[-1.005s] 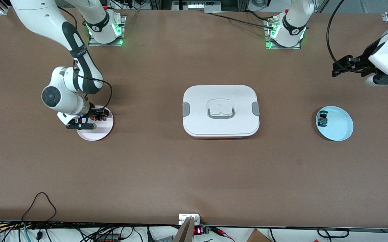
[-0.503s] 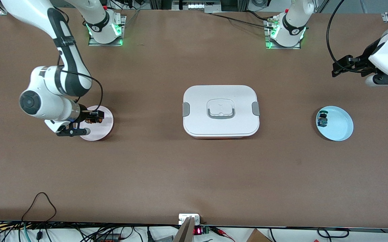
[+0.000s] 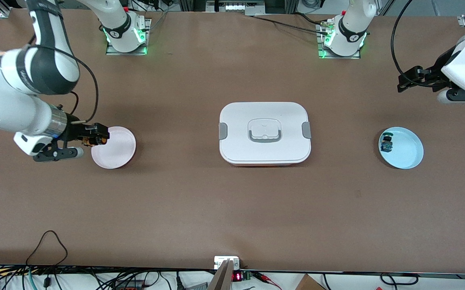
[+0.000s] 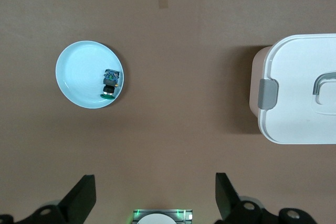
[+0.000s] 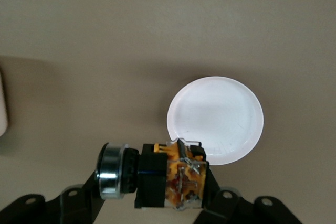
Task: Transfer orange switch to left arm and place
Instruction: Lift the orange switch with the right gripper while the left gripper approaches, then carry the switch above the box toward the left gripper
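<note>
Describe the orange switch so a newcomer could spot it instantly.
Start at the white box mid-table, then go toward the right arm's end to the pink plate. Over its edge, the right end effector grips the orange switch. The other switch, blue-green, lies in the blue plate.

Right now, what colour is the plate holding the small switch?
Pale blue plate, seen best in the left wrist view.

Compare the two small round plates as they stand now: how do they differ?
The pink plate lies toward the right arm's end of the table; the blue plate lies toward the left arm's end. The pink plate holds nothing, while the blue plate holds a small blue-and-green switch near its rim. Both are round, shallow and flank the white box.
</note>
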You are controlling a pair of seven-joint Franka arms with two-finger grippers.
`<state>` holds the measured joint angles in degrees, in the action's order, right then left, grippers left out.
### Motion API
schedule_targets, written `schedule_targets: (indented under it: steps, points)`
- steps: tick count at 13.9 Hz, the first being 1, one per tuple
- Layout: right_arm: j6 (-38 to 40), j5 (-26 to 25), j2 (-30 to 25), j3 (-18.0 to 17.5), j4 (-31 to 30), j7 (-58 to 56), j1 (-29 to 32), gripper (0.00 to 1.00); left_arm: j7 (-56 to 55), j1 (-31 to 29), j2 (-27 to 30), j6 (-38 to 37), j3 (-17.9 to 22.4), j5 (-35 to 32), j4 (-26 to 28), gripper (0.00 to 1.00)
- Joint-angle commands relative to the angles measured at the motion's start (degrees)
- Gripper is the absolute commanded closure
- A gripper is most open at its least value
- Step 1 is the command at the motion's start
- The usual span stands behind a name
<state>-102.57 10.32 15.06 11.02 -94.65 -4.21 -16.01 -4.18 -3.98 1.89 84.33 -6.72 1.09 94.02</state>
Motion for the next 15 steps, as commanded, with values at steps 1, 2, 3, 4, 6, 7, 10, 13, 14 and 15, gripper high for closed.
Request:
schedule_targets:
  steps: [1,2,3,4,6,7,10,13,14,15]
  points:
    - [3.9,1.0,-0.5,0.1,4.2,-3.9,0.0,0.96,0.0,0.8,-2.1,-2.7,-0.7,-0.6,-2.2,0.00]
    - [3.9,1.0,-0.9,0.1,4.5,-5.1,-0.1,0.96,0.0,0.9,-3.4,-3.7,-1.5,0.0,-2.4,0.00]
    - [3.9,0.8,-1.3,0.1,4.7,-5.7,-0.1,0.96,0.0,0.8,-4.8,-4.6,-1.8,1.5,-2.6,0.00]
    - [3.9,0.8,-1.6,0.1,4.9,-6.8,-0.1,0.96,0.1,0.6,-5.6,-5.5,-1.8,4.4,-2.6,0.00]
    - [3.9,1.0,-1.6,0.1,6.7,-10.2,-0.2,0.96,0.1,0.4,-5.9,-5.9,-1.8,14.1,-2.3,0.00]
    - [3.7,1.4,-2.1,0.1,6.8,-13.5,-0.2,0.96,0.1,0.3,-6.9,-5.9,-1.7,20.3,-2.4,0.00]
    - [2.9,10.0,-3.8,-0.5,6.9,-27.1,-0.8,0.98,0.2,0.6,-10.4,-4.9,-1.9,36.5,-1.5,0.00]
    - [1.9,30.8,-4.1,-0.7,6.2,-42.7,-2.0,0.99,0.2,1.1,-13.0,-1.7,-2.9,49.8,-1.3,0.00]
    - [0.8,35.4,-3.8,-0.7,5.7,-48.5,-3.3,0.99,0.2,1.2,-13.0,0.5,-4.0,53.6,-0.5,0.00]
    - [0.1,38.4,-3.7,-0.7,4.6,-54.9,-4.3,0.99,0.2,1.2,-13.0,3.6,-6.2,57.8,0.3,0.00]
